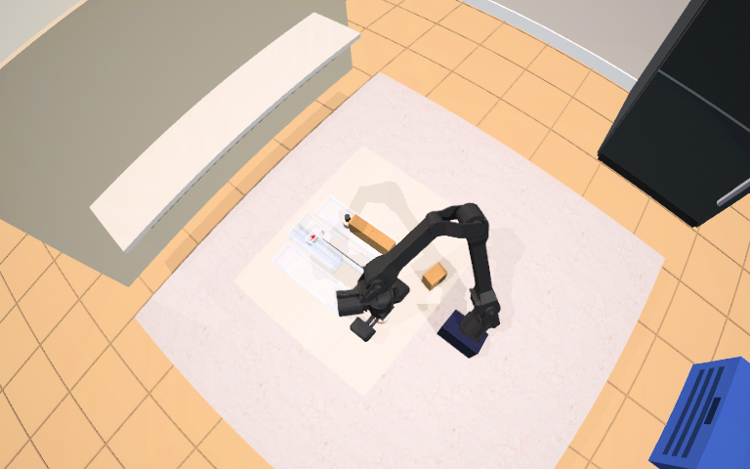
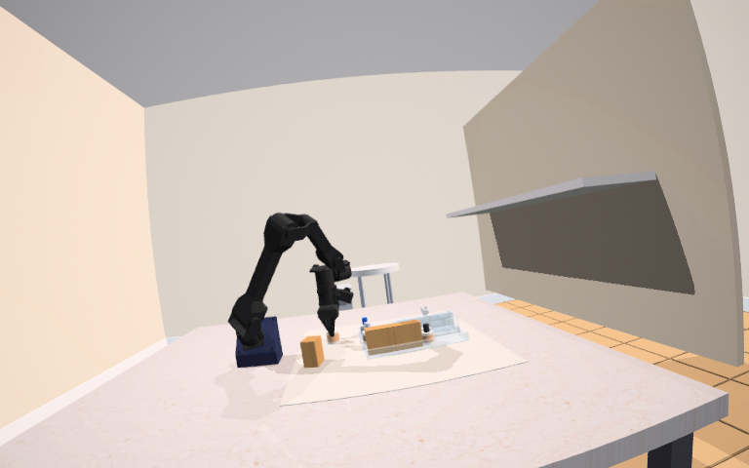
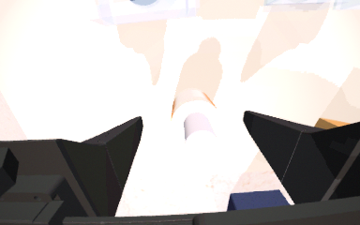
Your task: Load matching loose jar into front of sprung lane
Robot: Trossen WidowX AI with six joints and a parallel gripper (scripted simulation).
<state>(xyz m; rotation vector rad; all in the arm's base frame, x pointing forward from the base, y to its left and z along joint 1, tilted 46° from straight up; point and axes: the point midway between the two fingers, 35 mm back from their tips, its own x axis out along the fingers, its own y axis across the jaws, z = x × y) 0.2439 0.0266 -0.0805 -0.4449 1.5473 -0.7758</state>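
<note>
The loose jar (image 2: 333, 337) (image 3: 199, 127) has a pale cap and an orange-brown label and stands upright on the cream mat. My gripper (image 3: 193, 118) points down over it and is open. Its fingers stand on either side of the jar in the wrist view, with a gap at each side. In the exterior view the fingertips are low, around the jar's top. The clear lane unit (image 1: 282, 262) (image 2: 462, 336) stands beyond the jar. A pusher part with a red mark (image 1: 312, 236) shows in the middle lane. The arm hides that lane's front and its jar in the top view.
An orange-brown block row (image 1: 371, 234) (image 2: 393, 335) and a black-capped jar (image 1: 347, 219) (image 2: 426, 329) stand in the side lane. A blue-capped jar (image 2: 364, 321) shows behind the row. A separate orange-brown block (image 1: 435, 276) (image 2: 312, 351) (image 3: 332, 124) stands between the lanes and my base (image 1: 457, 335).
</note>
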